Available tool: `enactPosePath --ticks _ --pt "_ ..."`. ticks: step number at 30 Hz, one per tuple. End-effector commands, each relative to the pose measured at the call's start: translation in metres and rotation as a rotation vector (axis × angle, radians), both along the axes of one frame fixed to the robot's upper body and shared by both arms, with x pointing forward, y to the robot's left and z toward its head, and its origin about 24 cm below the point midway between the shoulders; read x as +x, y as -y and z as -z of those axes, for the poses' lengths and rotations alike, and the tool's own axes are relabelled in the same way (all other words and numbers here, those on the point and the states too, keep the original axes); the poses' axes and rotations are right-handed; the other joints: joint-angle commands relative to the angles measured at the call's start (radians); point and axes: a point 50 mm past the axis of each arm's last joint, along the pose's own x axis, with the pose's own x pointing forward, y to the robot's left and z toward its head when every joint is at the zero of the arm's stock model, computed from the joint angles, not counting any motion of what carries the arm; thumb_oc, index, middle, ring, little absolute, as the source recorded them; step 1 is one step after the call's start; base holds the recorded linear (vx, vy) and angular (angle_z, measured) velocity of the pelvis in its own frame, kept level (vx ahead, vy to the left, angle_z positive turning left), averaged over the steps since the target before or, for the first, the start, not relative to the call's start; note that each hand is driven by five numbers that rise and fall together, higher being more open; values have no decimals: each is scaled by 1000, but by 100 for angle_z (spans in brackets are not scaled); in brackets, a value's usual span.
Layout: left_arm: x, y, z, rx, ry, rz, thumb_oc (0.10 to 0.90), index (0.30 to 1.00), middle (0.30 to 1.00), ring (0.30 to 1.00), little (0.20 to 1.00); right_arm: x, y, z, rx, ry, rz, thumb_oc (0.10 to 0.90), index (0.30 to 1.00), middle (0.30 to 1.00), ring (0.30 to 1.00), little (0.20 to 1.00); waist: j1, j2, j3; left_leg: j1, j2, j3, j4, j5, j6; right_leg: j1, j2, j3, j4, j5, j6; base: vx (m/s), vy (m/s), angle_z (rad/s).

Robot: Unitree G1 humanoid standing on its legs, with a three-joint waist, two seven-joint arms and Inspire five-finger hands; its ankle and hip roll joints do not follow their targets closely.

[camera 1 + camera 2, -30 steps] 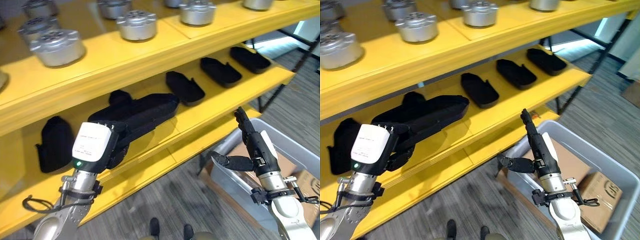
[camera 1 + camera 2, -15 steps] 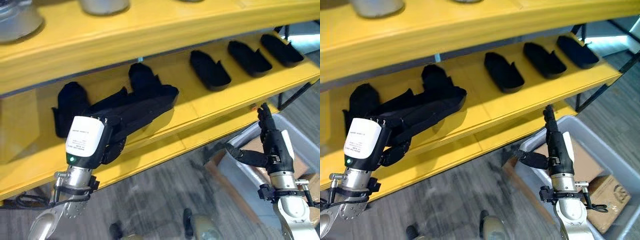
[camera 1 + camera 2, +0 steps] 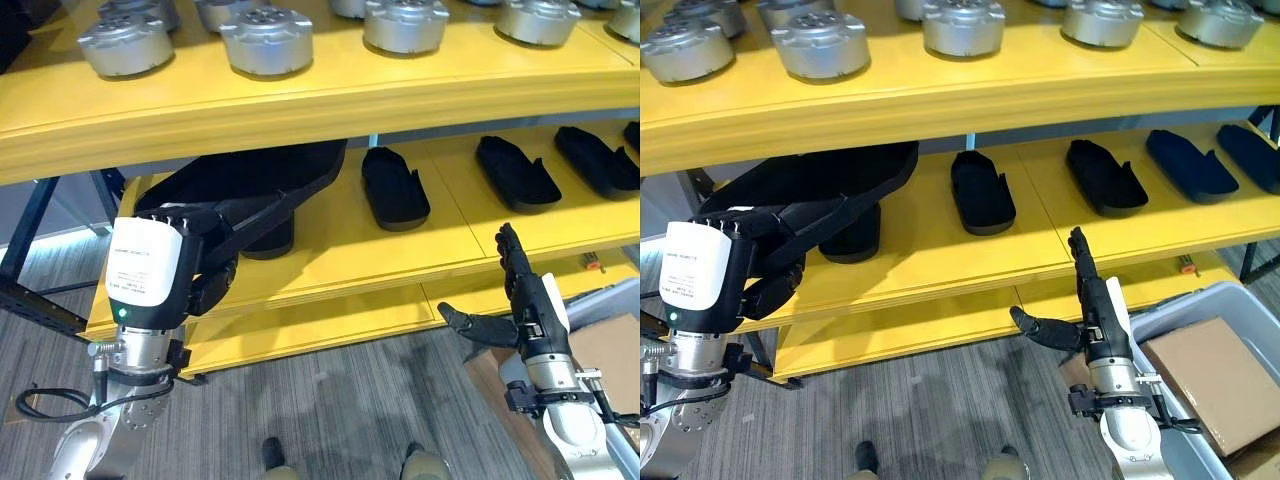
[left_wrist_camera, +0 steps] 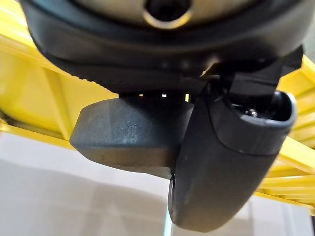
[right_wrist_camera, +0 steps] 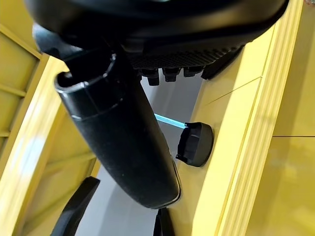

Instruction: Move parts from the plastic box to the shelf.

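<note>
- Left hand [image 3: 190,262] clamped on the near end of a long black part [image 3: 262,185], far end poking into the middle level of the yellow shelf [image 3: 330,250], above a part already lying there.
- Looks rigid moulded plastic, light, a bit slick; best held mid-length to curb droop.
- Right hand [image 3: 520,300] empty, fingers straight, near the grey plastic box [image 3: 1200,300].
- Against a second ago: view swung left, part now further under the upper level.

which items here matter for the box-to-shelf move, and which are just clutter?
Job:
- long black part, gripped by left hand, reaching into the shelf's middle level
- yellow shelf
- grey plastic box, lower right
- right hand, open, holding nothing

Lying about:
- black parts already on the shelf
- silver round parts on the top level
- cardboard box in the plastic box
</note>
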Motion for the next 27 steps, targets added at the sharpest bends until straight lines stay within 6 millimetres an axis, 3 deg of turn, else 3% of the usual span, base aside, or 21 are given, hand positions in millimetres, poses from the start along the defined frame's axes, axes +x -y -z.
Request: enactPosePath --ticks 1,10,13,17,18,22,24,25,26,27 --pt "-10 -10 -55 16 348 -47 400 300 300 300 300 6 1 -41 -50 229 -20 900 1000 1000 1000 1000 -13 -47 -109 0 32 18 27 -57 25 60 -18 17 -115 81 -16 64 66 5" --pt "-12 -41 -33 46 216 -232 400 300 300 300 300 8 4 -37 -40 195 -17 900 1000 1000 1000 1000 29 -96 -128 -4 0 -2 29 -83 44 112 -34 -11 -161 118 6 56 48 11" --pt "-8 -46 -34 50 216 -254 400 300 300 300 300 11 3 -42 -28 222 -19 900 1000 1000 1000 1000 37 -108 -115 -36 -3 -15 89 -104 46 111 -43 -14 -157 128 11 0 25 18" --pt "-1 -50 -31 54 192 -271 400 300 300 300 300 18 -3 -50 -12 269 -39 900 1000 1000 1000 1000 45 -113 -84 -101 -14 -31 233 -184 69 117 -70 -9 -142 145 19 28 149 7" --pt "3 -47 -32 49 185 -256 400 300 300 300 300 20 -7 -52 -14 282 -53 900 1000 1000 1000 1000 45 -107 -71 -115 -35 -24 288 -237 92 118 -100 12 -132 190 33 62 315 -4" --pt "6 -40 -39 28 222 -216 400 300 300 300 300 22 -15 -50 -5 277 -70 900 1000 1000 1000 1000 27 -101 -75 -106 -96 1 274 -267 145 67 -159 57 -97 358 34 44 272 -1" --pt "7 -36 -41 19 237 -197 400 300 300 300 300 24 -18 -50 -4 280 -79 900 1000 1000 1000 1000 27 -98 -74 -98 -108 20 258 -259 158 38 -174 56 -83 401 31 -1 206 -3" --pt "7 -35 -41 14 242 -188 400 300 300 300 300 25 -22 -50 0 282 -89 900 1000 1000 1000 1000 31 -85 -66 -77 -111 42 239 -263 166 6 -175 24 -46 393 21 7 340 -20" --pt "7 -34 -40 -4 235 -181 400 300 300 300 300 27 -25 -49 3 278 -105 900 1000 1000 1000 1000 28 -72 -58 -56 -116 59 212 -258 172 -26 -152 5 -3 351 10 73 452 -33" --pt "6 -31 -33 -34 210 -165 400 300 300 300 300 28 -27 -45 4 259 -123 900 1000 1000 1000 1000 0 -57 -58 2 -140 83 126 -234 176 -105 -27 36 28 230 -11 120 404 -78"
